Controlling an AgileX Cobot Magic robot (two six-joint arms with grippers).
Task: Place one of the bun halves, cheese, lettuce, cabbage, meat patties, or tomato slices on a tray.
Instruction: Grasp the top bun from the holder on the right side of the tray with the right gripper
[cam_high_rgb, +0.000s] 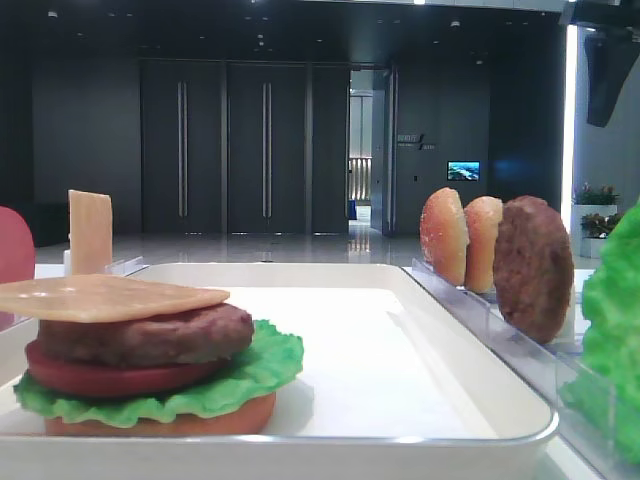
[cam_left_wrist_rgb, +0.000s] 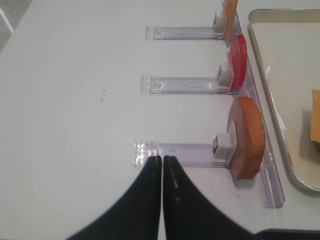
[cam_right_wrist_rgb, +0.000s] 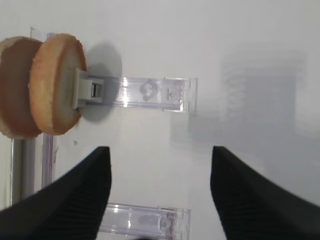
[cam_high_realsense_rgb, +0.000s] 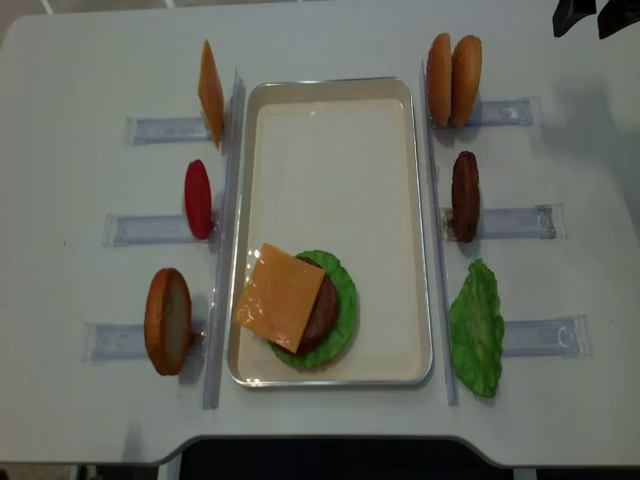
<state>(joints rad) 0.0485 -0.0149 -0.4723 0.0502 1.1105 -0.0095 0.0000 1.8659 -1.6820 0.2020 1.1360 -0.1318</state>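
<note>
Buns (cam_right_wrist_rgb: 55, 85) stand on edge in the rack, up and left of the right gripper (cam_right_wrist_rgb: 160, 192), whose jaws hang apart and empty, nearer than the left arm.

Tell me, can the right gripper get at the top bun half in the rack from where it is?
Probably yes: the right gripper is open, and bare table lies between it and the top bun half.

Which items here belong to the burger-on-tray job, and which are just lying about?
Job items:
- tray
- stacked burger
- bun halves
- meat patty
- lettuce
- tomato slice
- cheese
- open right end effector

Lying about:
- clear racks
- doors behind
</note>
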